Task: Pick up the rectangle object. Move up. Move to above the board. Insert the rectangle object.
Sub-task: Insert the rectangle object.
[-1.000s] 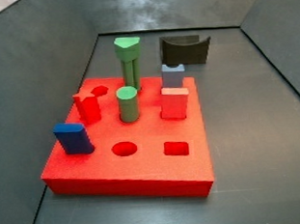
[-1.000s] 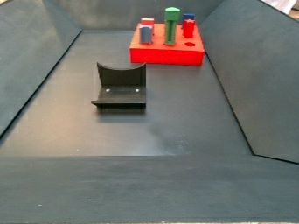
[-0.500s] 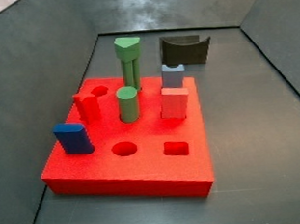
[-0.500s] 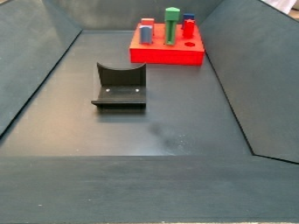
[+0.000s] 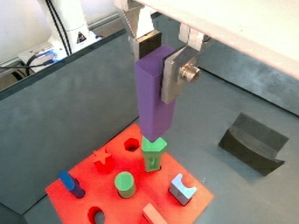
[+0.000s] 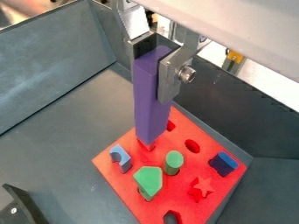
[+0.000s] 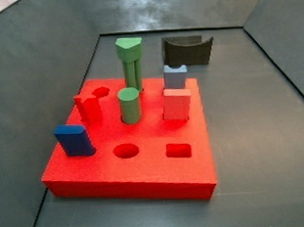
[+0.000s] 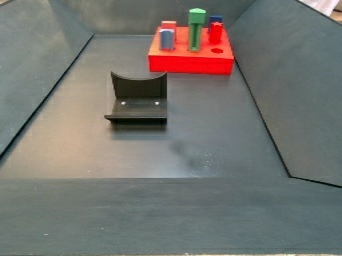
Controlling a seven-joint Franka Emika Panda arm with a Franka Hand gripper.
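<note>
Purple bar, qty 1: we see the rectangle object [image 5: 156, 98] upright between the silver finger plates of the gripper [image 5: 160, 54] in both wrist views. Jaws are clamped on its upper end; its lower end hangs free, well above the board [image 5: 105, 179]. In a wrist view the bar [image 6: 149, 98] lines up over the board [image 6: 122, 173], apart from it. Neither gripper nor bar shows in the side views.

Board, qty 1: thick red square slab, lying flat on the floor. In a side view [image 7: 152, 167] we count on it:
- green pegs, qty 2: a tall one w/ triangular top [image 7: 130, 60] at the far side, and a shorter round one [image 7: 129, 105] near the middle.
- dark-blue block, qty 1 [image 7: 75, 140], at the near left.
- red block, qty 1 [image 7: 177, 105], right of the round peg.
- light-blue piece, qty 1 [image 7: 176, 76], at the far right; shape not clear.
- red star-like piece, qty 1 [image 7: 88, 105], left of the round peg.
- open holes near the front edge, qty 2: round [image 7: 126, 150] and square [image 7: 178, 151].

Fixture, qty 1: dark bracket [image 7: 187, 51] on the floor beyond the board; in a side view it [image 8: 136, 98] stands well apart from the board [image 8: 190, 64].

Surface: dark grey matte floor [image 8: 174, 150], enclosed by sloping dark grey walls [image 8: 40, 75]. Beyond the walls in a wrist view we see cables [image 5: 40, 58] and bright surroundings.
</note>
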